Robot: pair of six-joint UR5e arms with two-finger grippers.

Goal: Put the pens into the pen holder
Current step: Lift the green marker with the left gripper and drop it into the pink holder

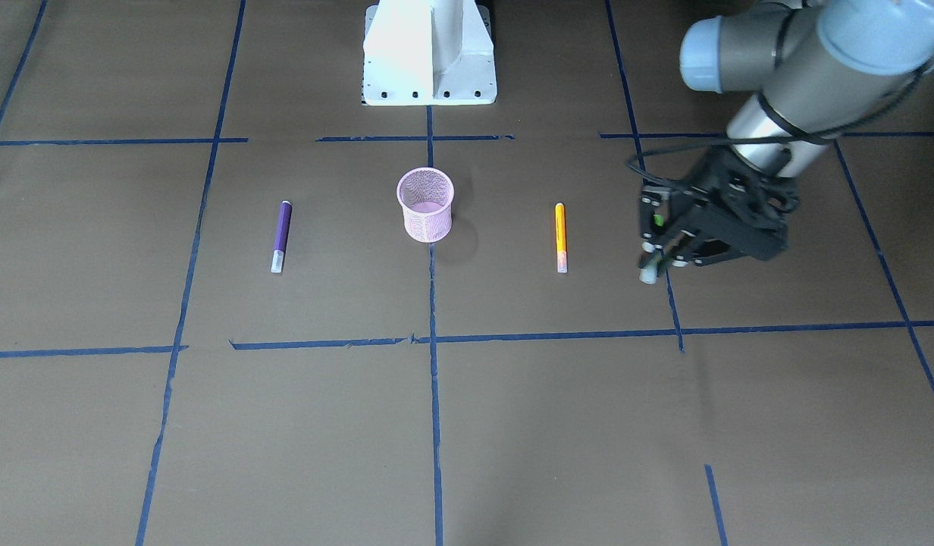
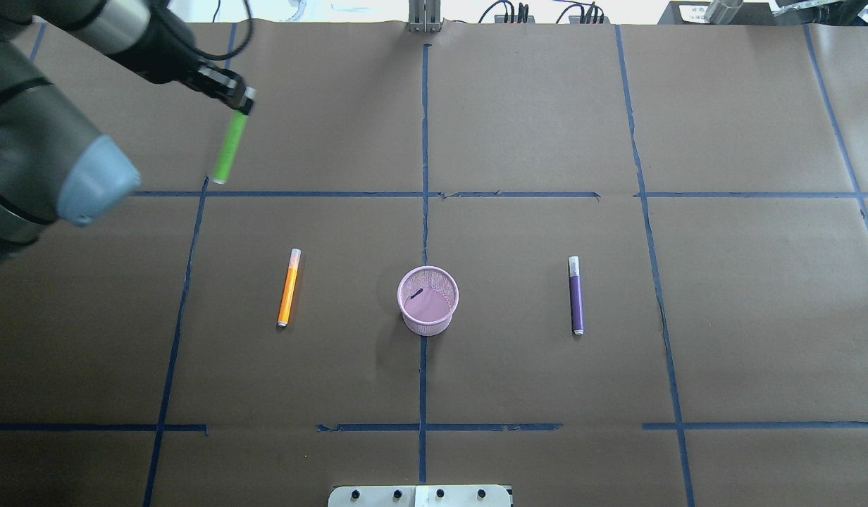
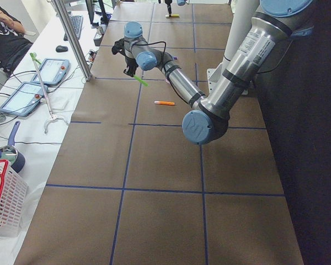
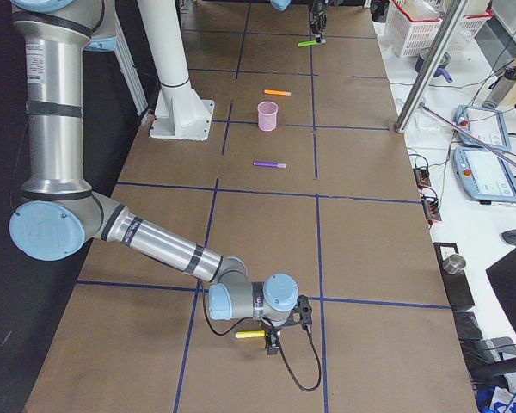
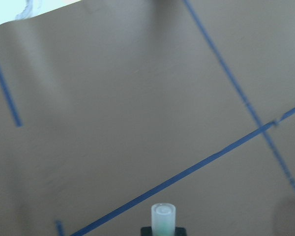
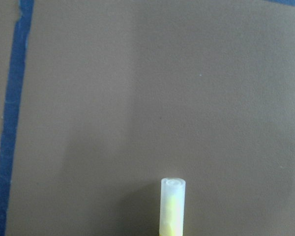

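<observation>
**Table** (image 2: 547, 352): brown paper with a blue tape grid; carries everything below.

**Left arm** (image 2: 46, 155): enters at the left edge of the overhead view and reaches to the upper left.

**Right arm** (image 4: 155, 241): low in the right-side view, far from the other items.

**Left gripper** (image 2: 238, 101): clamped on the green pen near its capped end.

**Right gripper** (image 4: 273, 337): jaw state cannot be told. A yellow pen (image 6: 172, 206) shows at its tip, but the fingers do not.

**Pen holder** (image 2: 425, 325): pink mesh cup, upright at the centre of the overhead view, on a tape line. No pen stands in it. Likely light and easily tipped, so a pen should be let go over the mouth, not pushed against the rim.

**Green pen** (image 2: 230, 148): upper left of the overhead view, tilted and apparently off the table, well apart from the holder.

**Orange pen** (image 2: 288, 287): flat on the table, left of the holder.

**Purple pen** (image 2: 576, 296): flat on the table, right of the holder.

**Handling, all pens**: judged light, stiff and smooth, so apt to roll or slip. Pinch across the barrel toward one end, so the free end drops in first.
</observation>
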